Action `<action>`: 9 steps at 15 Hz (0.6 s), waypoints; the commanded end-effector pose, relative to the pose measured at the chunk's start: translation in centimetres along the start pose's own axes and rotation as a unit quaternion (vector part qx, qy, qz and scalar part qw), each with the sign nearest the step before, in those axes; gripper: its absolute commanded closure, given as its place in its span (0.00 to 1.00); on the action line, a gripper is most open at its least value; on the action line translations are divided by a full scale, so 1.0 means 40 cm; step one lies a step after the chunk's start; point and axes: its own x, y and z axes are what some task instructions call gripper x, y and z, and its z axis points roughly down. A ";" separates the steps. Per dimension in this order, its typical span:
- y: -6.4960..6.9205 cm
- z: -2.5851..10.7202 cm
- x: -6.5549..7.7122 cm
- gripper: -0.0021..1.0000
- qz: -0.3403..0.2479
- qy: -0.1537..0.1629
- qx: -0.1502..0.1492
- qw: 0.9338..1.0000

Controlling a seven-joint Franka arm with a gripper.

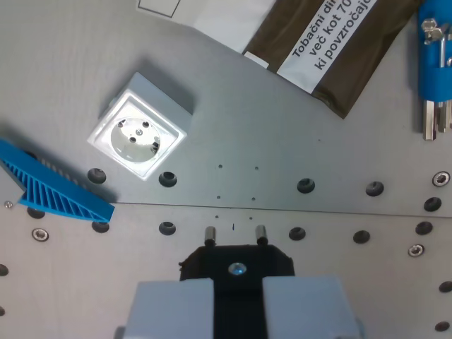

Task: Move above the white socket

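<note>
Currently the tool (235,236) pinches a black plug (236,263), pins forward. White socket (138,136) sits on the worktop (282,134) toward the wrist view's left, apart from it; bare surface lies between.

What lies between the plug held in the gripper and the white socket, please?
In the wrist view, only bare metal plate with a few round holes separates the black plug from the white socket.
</note>
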 end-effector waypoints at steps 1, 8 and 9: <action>-0.008 0.036 -0.014 1.00 -0.075 0.048 -0.001 0.996; -0.039 0.110 -0.032 1.00 -0.148 0.049 -0.004 0.988; -0.044 0.122 -0.034 1.00 -0.160 0.048 -0.004 0.986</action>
